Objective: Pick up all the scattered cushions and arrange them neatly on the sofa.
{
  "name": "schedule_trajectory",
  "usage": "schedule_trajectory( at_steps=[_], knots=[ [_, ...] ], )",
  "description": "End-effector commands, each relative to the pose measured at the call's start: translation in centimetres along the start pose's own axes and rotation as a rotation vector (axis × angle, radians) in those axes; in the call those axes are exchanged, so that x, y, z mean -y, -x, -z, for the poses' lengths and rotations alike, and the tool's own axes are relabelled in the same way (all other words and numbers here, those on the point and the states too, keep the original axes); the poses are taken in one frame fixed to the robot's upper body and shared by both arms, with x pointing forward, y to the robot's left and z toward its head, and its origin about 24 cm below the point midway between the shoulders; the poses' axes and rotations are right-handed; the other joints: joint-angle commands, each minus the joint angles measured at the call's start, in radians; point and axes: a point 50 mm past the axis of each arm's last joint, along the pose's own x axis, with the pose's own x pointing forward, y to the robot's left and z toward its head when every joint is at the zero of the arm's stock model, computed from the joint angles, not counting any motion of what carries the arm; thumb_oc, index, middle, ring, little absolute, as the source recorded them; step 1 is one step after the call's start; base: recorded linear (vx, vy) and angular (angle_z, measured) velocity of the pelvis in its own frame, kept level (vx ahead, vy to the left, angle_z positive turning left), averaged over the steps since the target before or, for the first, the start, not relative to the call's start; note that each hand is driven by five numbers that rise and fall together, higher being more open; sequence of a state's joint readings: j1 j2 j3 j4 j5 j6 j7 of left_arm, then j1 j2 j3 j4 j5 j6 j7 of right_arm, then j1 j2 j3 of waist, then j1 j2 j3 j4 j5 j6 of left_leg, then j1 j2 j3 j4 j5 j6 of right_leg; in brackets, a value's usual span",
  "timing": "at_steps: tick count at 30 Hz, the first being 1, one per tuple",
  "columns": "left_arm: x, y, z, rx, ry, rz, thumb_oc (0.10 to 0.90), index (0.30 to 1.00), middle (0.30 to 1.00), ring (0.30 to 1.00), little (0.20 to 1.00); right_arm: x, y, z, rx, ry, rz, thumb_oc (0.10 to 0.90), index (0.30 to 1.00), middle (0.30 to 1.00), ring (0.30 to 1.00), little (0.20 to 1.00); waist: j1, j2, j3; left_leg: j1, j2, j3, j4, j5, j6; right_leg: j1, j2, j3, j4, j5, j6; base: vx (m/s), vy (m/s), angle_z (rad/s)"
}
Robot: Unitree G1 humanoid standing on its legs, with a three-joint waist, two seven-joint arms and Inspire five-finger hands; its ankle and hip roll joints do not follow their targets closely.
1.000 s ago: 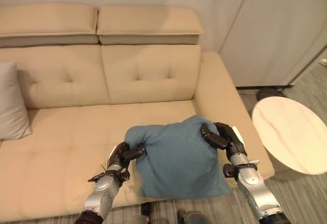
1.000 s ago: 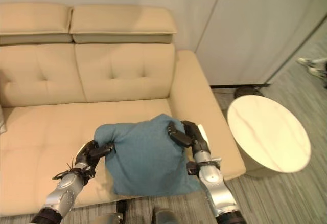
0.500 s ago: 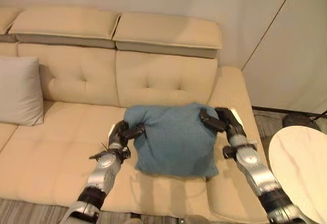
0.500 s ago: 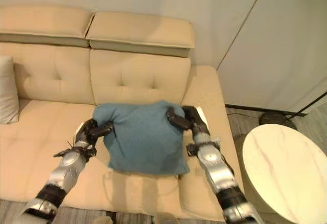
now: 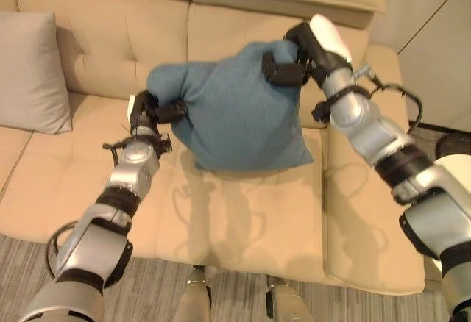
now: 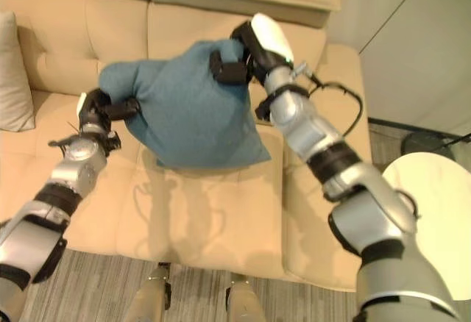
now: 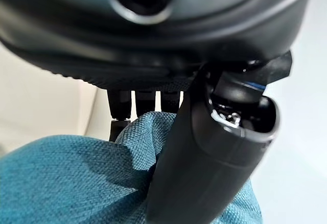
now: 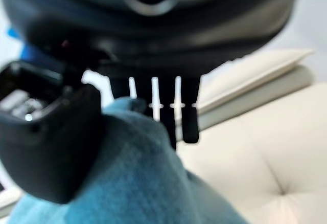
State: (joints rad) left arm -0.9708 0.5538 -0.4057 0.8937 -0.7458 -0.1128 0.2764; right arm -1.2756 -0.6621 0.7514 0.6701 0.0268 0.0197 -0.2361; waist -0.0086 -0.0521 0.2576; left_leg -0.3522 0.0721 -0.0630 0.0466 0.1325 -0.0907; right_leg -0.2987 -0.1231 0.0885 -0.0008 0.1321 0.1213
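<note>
Grey cushion (image 5: 29,72) leans on beige sofa (image 5: 243,219) backrest at left. Left hand (image 5: 147,109) pinches teal cushion (image 5: 235,109) corner. Cushion held above seat. Right hand (image 5: 302,54) clamps opposite upper corner, thumb and fingers closed.

One teal cushion (image 5: 235,112), one grey cushion (image 5: 33,72), one beige sofa (image 5: 243,219), one round table (image 6: 441,212).
</note>
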Motion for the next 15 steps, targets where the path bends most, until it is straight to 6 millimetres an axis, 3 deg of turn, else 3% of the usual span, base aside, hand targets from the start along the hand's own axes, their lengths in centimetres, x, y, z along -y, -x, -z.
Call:
schedule_trajectory(
  at_steps=[1,3,8,15],
  knots=[
    [3.7,-0.6,-12.7,0.467,0.013,0.133,0.400,0.300,0.300,0.300,0.300,8.7,-2.2,-5.2,0.181,0.032,0.301,0.400,0.300,0.300,0.300,0.300,0.031,0.017,-0.069,-0.014,0.061,0.038,-0.031,-0.025,-0.059,0.008,0.001,0.017,0.109,-0.143,0.057,0.04,0.027,0.00],
    [4.0,-0.8,-14.4,0.498,-0.056,0.137,0.400,0.300,0.300,0.300,0.300,11.4,-2.2,-4.0,0.123,0.067,0.374,0.400,0.300,0.300,0.300,0.300,0.027,0.019,-0.057,-0.043,0.060,0.042,-0.029,-0.022,-0.063,-0.016,-0.006,0.013,0.094,-0.129,0.063,0.04,0.014,-0.01],
    [3.3,-1.3,-16.3,0.514,-0.060,0.079,0.400,0.300,0.300,0.300,0.300,13.2,-2.0,-2.1,0.041,0.012,0.457,0.400,0.300,0.300,0.300,0.300,0.025,0.021,-0.027,-0.085,0.059,0.046,-0.007,-0.034,-0.062,-0.052,-0.016,0.015,0.086,-0.116,0.070,0.06,-0.014,-0.05],
    [2.8,-1.2,-19.8,0.574,-0.037,0.003,0.400,0.300,0.300,0.300,0.300,15.6,-1.8,-1.8,0.000,-0.009,0.571,0.400,0.300,0.300,0.300,0.300,0.015,0.031,-0.012,-0.130,0.055,0.062,-0.014,-0.030,-0.064,-0.111,-0.031,0.012,0.067,-0.084,0.082,0.06,-0.006,-0.11]
  ],
)
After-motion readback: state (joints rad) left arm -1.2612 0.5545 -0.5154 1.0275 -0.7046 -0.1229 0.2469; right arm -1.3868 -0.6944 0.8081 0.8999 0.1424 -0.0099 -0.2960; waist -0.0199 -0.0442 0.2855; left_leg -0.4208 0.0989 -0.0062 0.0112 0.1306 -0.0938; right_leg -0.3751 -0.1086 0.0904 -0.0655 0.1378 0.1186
